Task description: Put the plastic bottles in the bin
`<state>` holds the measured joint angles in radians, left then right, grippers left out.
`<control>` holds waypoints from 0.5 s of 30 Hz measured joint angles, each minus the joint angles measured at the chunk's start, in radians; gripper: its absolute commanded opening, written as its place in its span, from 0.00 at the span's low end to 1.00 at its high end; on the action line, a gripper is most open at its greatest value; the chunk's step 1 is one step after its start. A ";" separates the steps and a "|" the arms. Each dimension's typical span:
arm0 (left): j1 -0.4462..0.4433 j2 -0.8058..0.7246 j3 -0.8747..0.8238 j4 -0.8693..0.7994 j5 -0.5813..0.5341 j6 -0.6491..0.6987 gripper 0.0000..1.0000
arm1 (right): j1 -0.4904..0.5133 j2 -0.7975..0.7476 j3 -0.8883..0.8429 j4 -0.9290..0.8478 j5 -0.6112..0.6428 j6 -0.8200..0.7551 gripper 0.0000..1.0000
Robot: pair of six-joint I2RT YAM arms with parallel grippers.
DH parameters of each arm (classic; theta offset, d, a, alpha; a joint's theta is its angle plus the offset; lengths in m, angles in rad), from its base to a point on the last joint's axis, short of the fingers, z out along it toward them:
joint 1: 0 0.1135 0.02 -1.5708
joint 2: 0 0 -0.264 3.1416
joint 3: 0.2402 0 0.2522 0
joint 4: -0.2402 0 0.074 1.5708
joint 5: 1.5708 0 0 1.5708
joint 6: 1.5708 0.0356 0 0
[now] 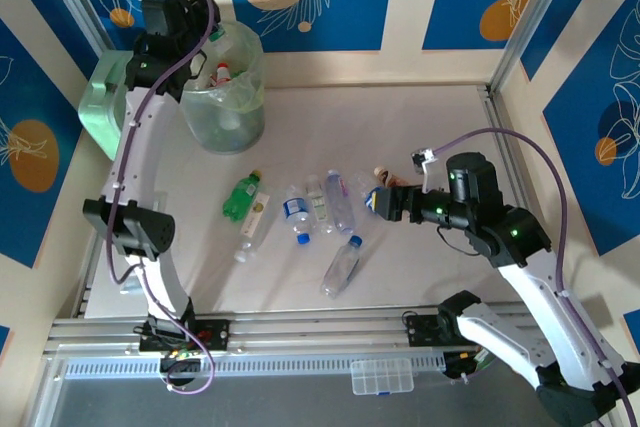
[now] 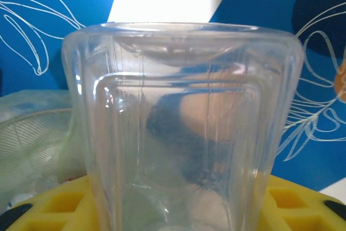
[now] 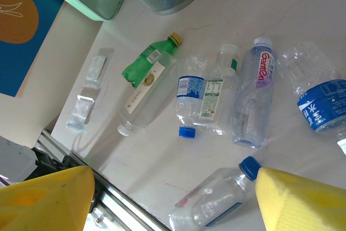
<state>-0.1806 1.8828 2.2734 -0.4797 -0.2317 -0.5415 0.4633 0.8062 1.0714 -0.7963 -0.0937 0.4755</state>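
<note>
Plastic bottles [image 1: 296, 212] lie mostly loose on the table [image 1: 420, 127], in a cluster between the two arms. A few are already inside the bin [image 1: 225, 117] at the far left. One clear bottle [image 2: 184, 123] is clamped in the left gripper [image 2: 173, 215], raised at the bin's far-left rim. In the left wrist view the bin's pale wall sits low and off to the left, so the bottle may not be squarely over the mouth. If released here it could strike the rim and bounce out, perhaps toward the mint-green box [image 1: 100, 112] just beside the bin. The smooth clear wall could also slip in the grip. The right gripper [image 1: 375, 201] hovers over the cluster's right end, jaws apart and empty. A descent there could scatter the crowded, touching bottles.
</note>
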 measured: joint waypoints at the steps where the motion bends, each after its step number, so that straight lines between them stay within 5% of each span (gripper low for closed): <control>1: 0.003 0.014 0.013 -0.008 -0.010 0.014 0.00 | 0.000 0.008 0.000 0.000 0.000 0.000 0.79; 15: 0.067 0.246 0.048 -0.165 -0.076 0.129 0.00 | 0.000 0.097 -0.020 0.034 0.000 0.016 0.79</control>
<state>-0.1139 2.1284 2.3211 -0.6449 -0.3080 -0.4129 0.4633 0.9028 1.0512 -0.7624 -0.0937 0.4919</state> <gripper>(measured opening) 0.497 0.788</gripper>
